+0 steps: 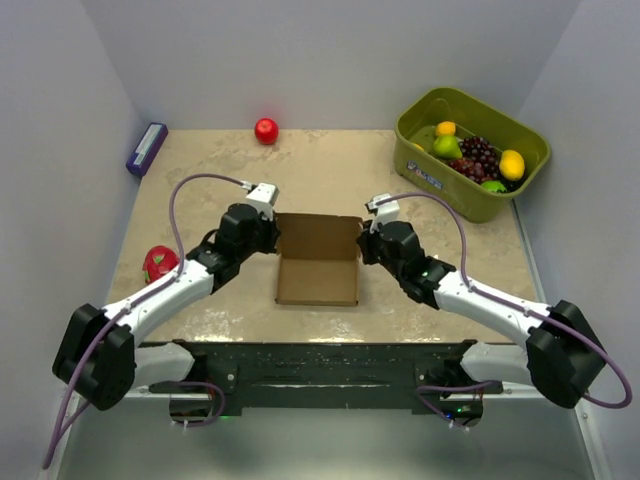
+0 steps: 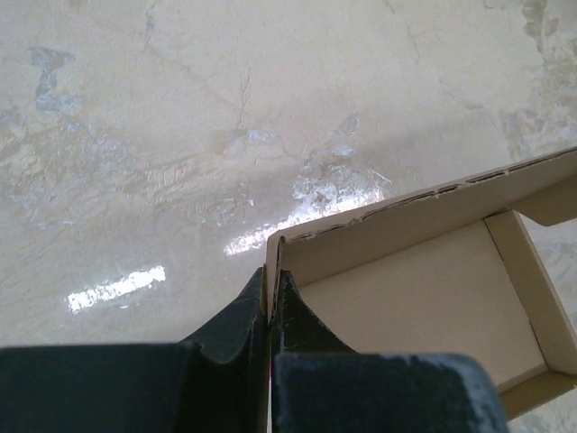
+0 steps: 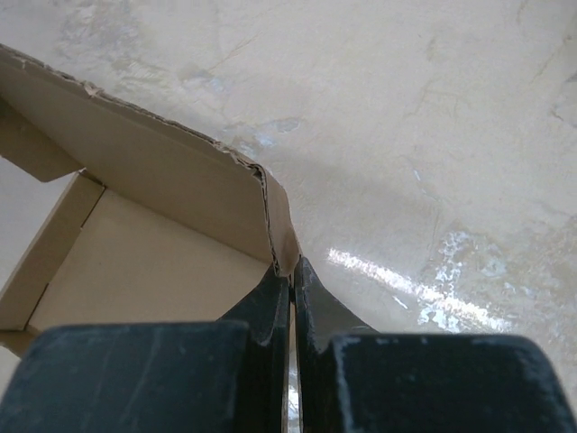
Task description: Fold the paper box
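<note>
The plain brown cardboard box point(image 1: 318, 265) sits half-formed in the middle of the beige marbled desk point(image 1: 210, 170), between the two arms. The left tool point(image 2: 271, 293) is clenched on the box's raised left wall near its far corner. The right tool point(image 3: 292, 275) pinches the right wall likewise, with only thin cardboard between its black fingers point(image 3: 270, 307).

Robotics lab test cell: plain white walls point(image 1: 330, 60) boxing in marble-look counter point(image 1: 330, 165); left arm point(image 1: 165, 292), right arm point(image 1: 490, 300) bolted to black rail point(image 1: 320, 365); fruit bin point(image 1: 450, 195).
</note>
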Controlling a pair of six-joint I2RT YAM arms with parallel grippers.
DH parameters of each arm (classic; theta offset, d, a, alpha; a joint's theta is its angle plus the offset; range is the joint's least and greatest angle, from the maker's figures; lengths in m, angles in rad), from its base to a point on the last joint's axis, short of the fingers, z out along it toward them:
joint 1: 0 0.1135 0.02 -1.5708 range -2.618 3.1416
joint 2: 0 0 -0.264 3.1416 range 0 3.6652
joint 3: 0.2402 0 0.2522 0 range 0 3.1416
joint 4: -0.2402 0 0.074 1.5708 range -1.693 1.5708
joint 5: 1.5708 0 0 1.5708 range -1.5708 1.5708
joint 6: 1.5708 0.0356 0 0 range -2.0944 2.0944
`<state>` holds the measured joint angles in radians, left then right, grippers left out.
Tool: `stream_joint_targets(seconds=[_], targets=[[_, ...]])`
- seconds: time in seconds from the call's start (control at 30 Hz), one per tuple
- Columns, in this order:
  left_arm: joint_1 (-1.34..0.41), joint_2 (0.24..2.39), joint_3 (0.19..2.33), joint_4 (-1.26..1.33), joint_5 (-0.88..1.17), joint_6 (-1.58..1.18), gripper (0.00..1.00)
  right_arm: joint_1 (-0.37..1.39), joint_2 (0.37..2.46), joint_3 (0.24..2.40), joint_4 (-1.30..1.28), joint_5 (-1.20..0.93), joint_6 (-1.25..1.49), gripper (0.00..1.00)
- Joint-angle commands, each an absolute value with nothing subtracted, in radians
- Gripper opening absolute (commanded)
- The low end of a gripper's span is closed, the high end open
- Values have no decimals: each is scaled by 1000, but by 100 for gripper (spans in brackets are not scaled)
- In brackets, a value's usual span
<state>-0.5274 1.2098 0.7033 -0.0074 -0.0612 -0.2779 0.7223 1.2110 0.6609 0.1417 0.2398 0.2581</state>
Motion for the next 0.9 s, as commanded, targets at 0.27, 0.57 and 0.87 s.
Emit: stream_joint_targets(seconds=[0.27,0.57,0.87], targets=[[-612,1379,808,276,-270,-284,0,738,1322,716,390,466,354,0],[-612,1526,767,481,-267,-290,0,736,1479,792,469,551,342,0],[-623,1565,697,558,-256,-351,0,736,1506,730,491,540,382,0]])
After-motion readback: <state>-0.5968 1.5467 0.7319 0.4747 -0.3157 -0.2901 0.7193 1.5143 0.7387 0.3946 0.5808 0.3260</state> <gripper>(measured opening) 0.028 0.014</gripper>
